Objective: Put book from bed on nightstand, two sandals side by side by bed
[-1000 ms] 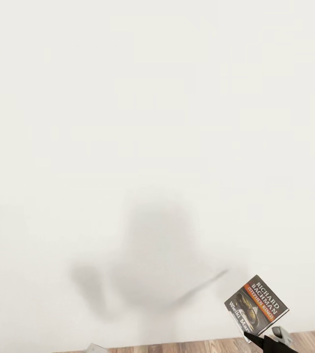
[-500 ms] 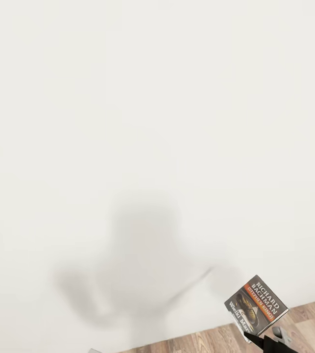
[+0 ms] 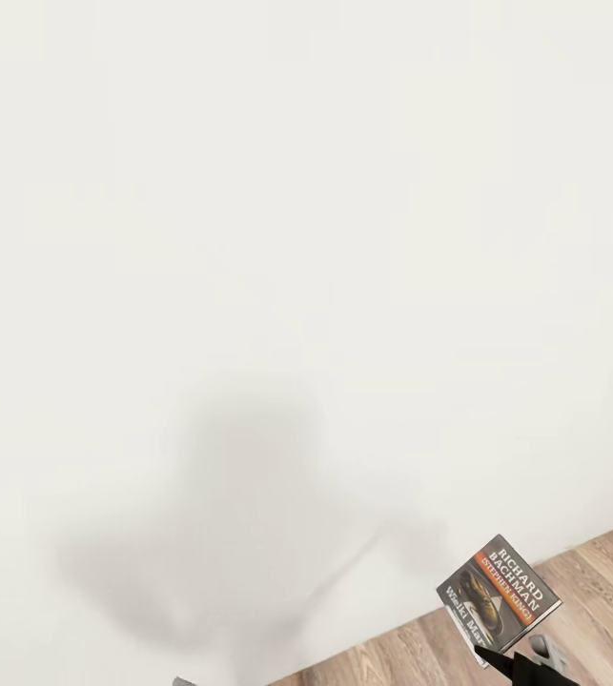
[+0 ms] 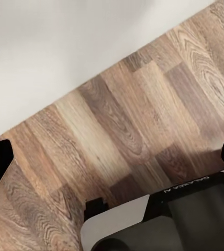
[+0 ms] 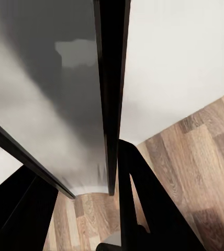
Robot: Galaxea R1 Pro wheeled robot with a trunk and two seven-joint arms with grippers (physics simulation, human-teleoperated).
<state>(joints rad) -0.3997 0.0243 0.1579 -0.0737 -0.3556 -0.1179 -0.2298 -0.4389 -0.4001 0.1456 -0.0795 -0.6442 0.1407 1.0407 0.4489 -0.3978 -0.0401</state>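
Book is clamped by the right gripper, held up in front of the wall, well above the floor. Left claw: open and empty. Book's picked up but not yet set on a nightstand; sandals prob left too.

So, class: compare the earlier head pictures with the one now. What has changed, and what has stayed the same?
The view has turned: more wood floor shows at lower right, its edge with the white wall now slanting, and the shadow on the wall has slid left. That is the camera moving, not the things. The book stays at the same spot in the head view, clamped in the right gripper. Nothing was taken or let go.
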